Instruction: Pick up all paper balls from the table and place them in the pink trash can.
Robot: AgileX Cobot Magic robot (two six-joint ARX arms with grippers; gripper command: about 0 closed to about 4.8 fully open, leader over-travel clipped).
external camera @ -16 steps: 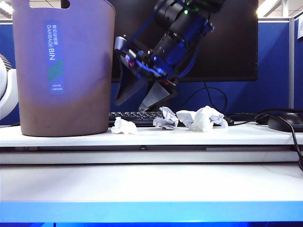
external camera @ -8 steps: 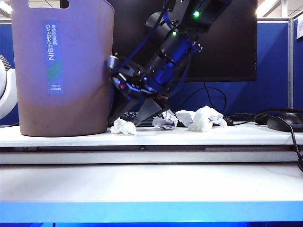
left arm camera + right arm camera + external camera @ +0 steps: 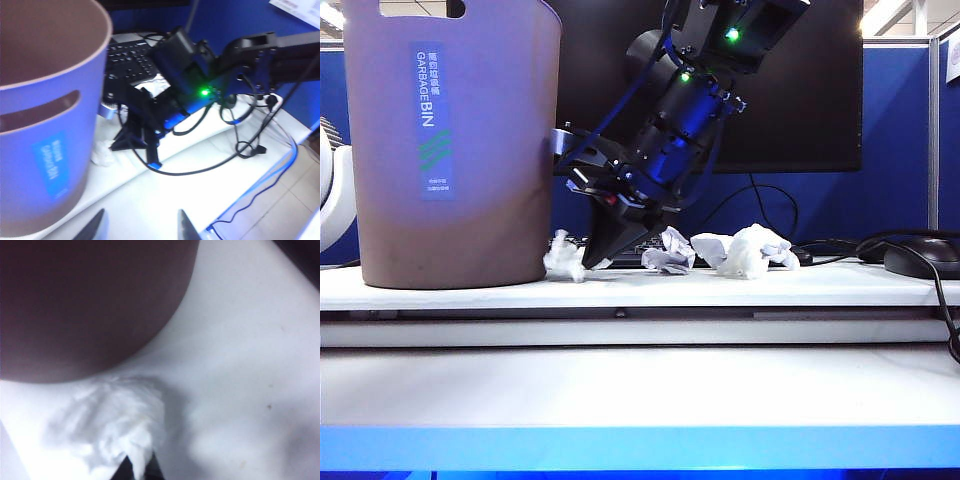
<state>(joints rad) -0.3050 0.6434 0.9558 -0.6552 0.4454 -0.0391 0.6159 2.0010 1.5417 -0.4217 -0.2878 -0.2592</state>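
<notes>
Pinching paper ball (image 3: 115, 425) — right gripper (image 3: 139, 471) fingers mostly cropped; left gripper (image 3: 141, 227) blurry.

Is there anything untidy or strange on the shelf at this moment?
Only the paper balls: two lie loose before the keyboard, at and. A third, beside the pink trash can, is pinched by the right gripper. Left gripper hovers open.

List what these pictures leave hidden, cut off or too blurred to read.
- Inside of the pink trash can: hidden by its wall in the exterior view, dark and blurred in the left wrist view.
- Left gripper: only its open fingertips show, the rest is cut off by the frame edge.
- Right gripper: its fingertips pinch a paper ball, but blur hides how firmly.
</notes>
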